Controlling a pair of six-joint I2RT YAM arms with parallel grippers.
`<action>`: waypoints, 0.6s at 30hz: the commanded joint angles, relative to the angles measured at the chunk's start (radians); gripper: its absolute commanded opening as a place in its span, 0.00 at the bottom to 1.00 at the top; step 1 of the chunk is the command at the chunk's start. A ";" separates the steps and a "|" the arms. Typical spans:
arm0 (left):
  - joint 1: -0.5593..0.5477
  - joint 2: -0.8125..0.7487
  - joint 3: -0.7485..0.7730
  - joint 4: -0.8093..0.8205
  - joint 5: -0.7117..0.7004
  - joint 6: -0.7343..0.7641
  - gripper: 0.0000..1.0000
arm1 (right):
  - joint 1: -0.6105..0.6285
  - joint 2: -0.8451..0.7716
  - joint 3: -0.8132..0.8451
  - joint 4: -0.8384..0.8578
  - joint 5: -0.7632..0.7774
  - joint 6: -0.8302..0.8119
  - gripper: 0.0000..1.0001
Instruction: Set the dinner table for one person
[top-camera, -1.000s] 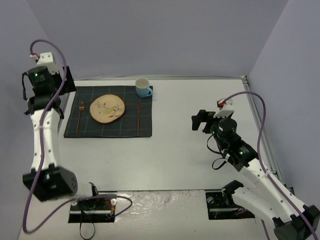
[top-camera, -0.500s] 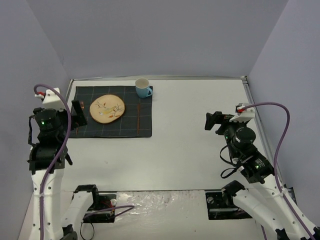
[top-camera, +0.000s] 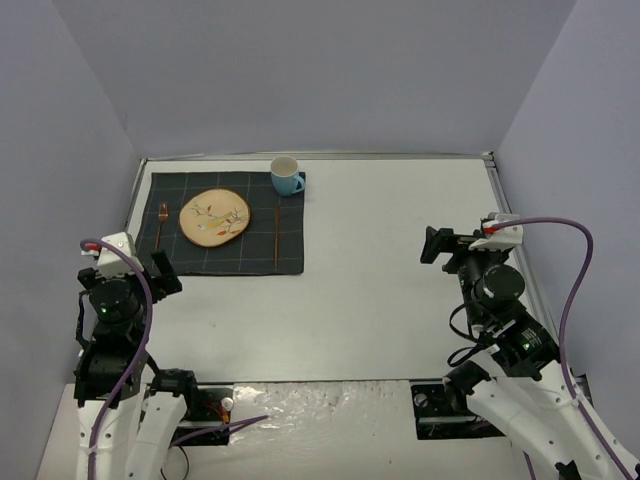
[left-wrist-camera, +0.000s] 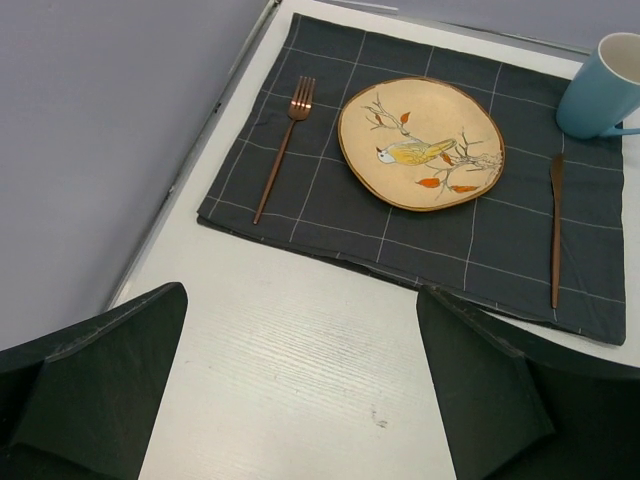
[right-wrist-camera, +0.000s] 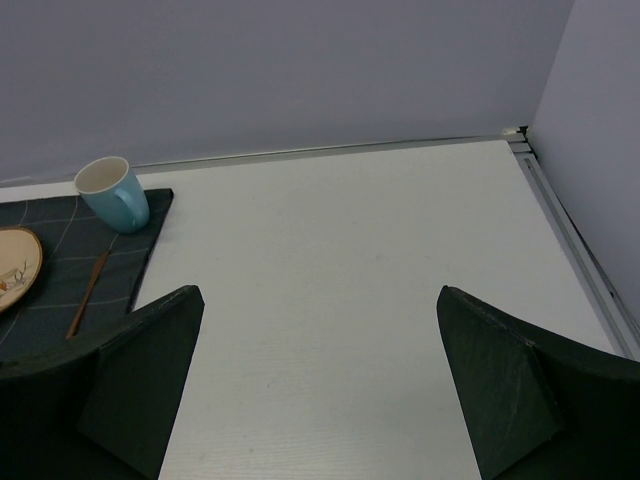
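Note:
The white dinner table (top-camera: 380, 290) carries a dark grid placemat (top-camera: 215, 252) at the far left. On the mat lie a tan bird-painted plate (top-camera: 214, 217), a copper fork (top-camera: 159, 232) to its left and a copper knife (top-camera: 277, 235) to its right. A blue cup (top-camera: 286, 176) stands at the mat's far right corner. My left gripper (top-camera: 150, 272) hovers open near the mat's front left corner; in the left wrist view the left gripper (left-wrist-camera: 300, 380) holds nothing, with the plate (left-wrist-camera: 420, 143) beyond it. My right gripper (top-camera: 440, 246) stands open over bare table on the right and is empty (right-wrist-camera: 320, 380).
Grey walls close the table on three sides, with a thin metal rim (top-camera: 515, 230) along the edges. The arm bases and purple cables (top-camera: 200, 410) sit at the near edge by a shiny strip. The cup (right-wrist-camera: 112, 193) shows far left in the right wrist view.
The left arm has drawn back from above the mat's left edge toward the near left. The right arm has pulled back to the right. Both grippers stay open.

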 joint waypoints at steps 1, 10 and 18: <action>-0.023 -0.031 -0.016 0.129 -0.064 0.005 0.97 | 0.007 0.004 0.025 0.072 0.040 -0.036 1.00; -0.032 -0.036 -0.023 0.139 -0.094 0.002 0.97 | 0.007 -0.029 0.013 0.080 0.058 -0.053 1.00; -0.032 -0.029 -0.026 0.145 -0.090 0.007 0.97 | 0.007 -0.036 0.008 0.083 0.052 -0.052 1.00</action>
